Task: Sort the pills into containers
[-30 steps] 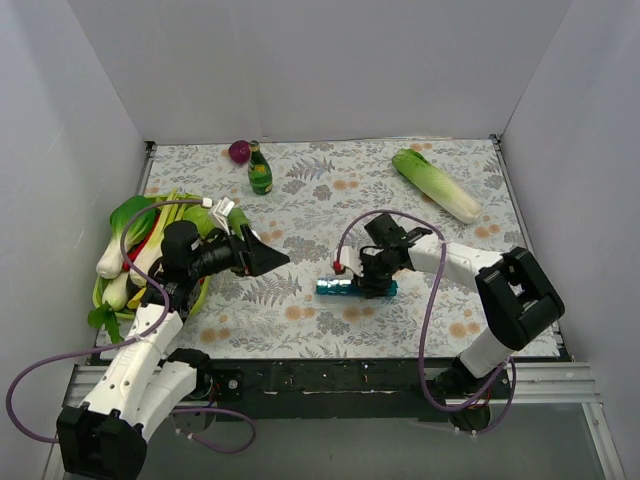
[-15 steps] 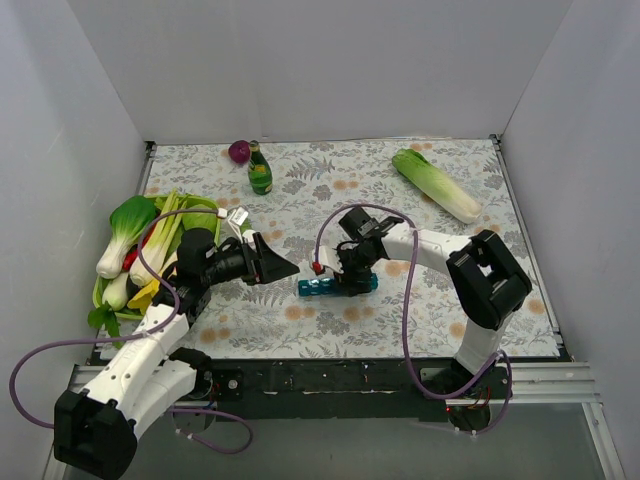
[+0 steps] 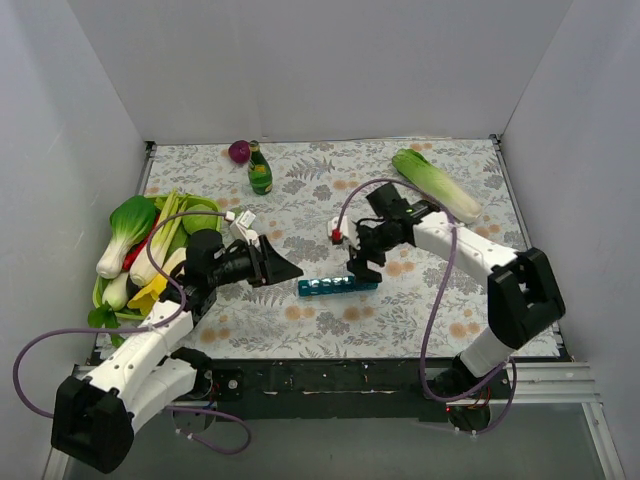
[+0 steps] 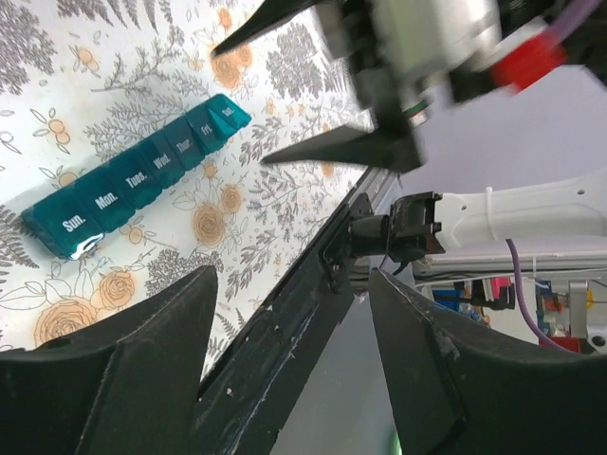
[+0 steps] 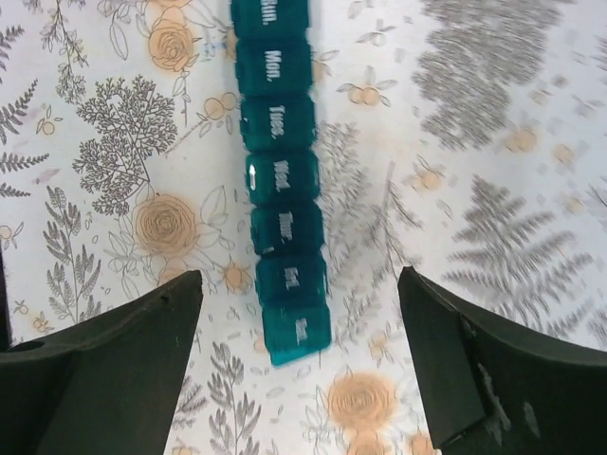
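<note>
The teal-blue pill box [image 3: 338,286] lies flat on the floral cloth with all its lids shut. It shows day labels in the left wrist view [image 4: 142,175] and the right wrist view [image 5: 280,180]. No pills are visible. My right gripper [image 3: 358,266] is open and empty, just above the box's right end; in its wrist view the box's last compartments lie between the spread fingers [image 5: 302,280]. My left gripper [image 3: 291,270] is open and empty, just left of the box, which lies up and left of its fingers in the wrist view [image 4: 291,284].
A green bottle [image 3: 260,170] and a purple-red ball [image 3: 239,151] stand at the back. A napa cabbage [image 3: 436,184] lies at the back right. A green tray [image 3: 203,296] of vegetables sits at the left. The table's black front edge [image 4: 285,322] runs well in front of the left gripper.
The right gripper slid the pill box a little left, then let go and rose off it. The left gripper moved right, closer to the box's left end.
</note>
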Robot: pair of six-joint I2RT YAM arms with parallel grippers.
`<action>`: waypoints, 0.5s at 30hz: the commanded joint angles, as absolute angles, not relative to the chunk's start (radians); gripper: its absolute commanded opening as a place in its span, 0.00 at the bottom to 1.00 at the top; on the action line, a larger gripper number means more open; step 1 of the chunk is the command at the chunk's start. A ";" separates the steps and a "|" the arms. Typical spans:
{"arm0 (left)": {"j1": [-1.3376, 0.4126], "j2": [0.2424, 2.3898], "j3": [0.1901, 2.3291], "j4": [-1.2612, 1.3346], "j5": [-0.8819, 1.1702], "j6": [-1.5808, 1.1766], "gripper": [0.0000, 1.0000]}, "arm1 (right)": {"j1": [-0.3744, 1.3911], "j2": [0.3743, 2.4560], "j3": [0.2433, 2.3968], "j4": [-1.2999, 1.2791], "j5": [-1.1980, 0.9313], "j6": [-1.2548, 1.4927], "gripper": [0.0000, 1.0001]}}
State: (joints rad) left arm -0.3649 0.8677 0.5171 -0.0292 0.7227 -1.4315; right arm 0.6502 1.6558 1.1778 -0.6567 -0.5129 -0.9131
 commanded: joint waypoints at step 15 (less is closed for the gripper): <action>-0.560 1.422 0.652 0.163 0.571 -1.374 0.12 | 0.499 1.643 1.100 -0.601 -0.733 -0.646 0.08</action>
State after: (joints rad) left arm -0.5346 1.3369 0.6102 0.1135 0.6262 -1.4082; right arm 0.4976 1.6016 1.0477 -0.5961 -0.6788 -0.6834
